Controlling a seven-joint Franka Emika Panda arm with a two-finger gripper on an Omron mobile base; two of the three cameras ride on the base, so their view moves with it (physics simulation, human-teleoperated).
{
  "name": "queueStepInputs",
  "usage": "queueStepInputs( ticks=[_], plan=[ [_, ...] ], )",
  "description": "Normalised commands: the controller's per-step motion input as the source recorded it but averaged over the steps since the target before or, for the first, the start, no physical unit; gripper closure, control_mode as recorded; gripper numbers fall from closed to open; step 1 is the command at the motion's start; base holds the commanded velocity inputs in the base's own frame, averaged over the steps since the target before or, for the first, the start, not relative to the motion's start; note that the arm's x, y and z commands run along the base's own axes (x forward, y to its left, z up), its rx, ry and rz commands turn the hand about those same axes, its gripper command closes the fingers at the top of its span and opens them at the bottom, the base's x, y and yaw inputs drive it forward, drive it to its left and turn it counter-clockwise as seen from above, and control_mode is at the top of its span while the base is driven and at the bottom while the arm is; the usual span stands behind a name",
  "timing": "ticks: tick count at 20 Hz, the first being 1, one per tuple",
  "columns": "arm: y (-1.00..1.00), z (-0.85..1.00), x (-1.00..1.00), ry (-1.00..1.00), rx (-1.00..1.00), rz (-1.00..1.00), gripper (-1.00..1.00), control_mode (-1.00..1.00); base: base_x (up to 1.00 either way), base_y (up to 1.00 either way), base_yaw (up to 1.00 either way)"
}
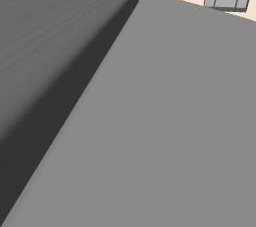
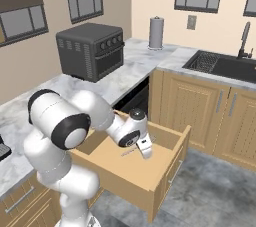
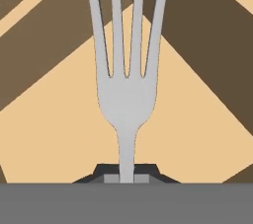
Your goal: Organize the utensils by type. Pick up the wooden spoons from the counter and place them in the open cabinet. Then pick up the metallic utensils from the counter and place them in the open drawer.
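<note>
As claw (image 3: 126, 178) grips fork (image 3: 126, 99), tines fwd, over open drawer (image 2: 165, 171)

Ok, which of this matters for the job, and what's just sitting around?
Job: fork, clamped in the shut tool; open drawer; counter.
Sitting around: toaster oven; paper towel roll; sink; faucet.

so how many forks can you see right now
1: a fork, its handle pinched in the gripper over the open drawer. Others may be hidden.
</note>
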Motion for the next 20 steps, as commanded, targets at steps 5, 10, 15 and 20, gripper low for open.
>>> queueStepInputs(
  ticks=[5, 10, 15, 20],
  plan=[
    [-0.08, -0.50, 0.14, 0.00, 0.00, 0.00, 1.00, -1.00, 0.00, 0.00, 0.00],
    [0.00, -0.54, 0.08, 0.00, -0.01, 0.02, 1.00, -1.00, 0.00, 0.00, 0.00],
    [0.02, -0.53, 0.09, 0.04, -0.03, 0.07, 1.00, -1.00, 0.00, 0.00, 0.00],
    [0.10, -0.40, 0.09, 0.01, -0.01, 0.07, 1.00, -1.00, 0.00, 0.00, 0.00]
  ],
)
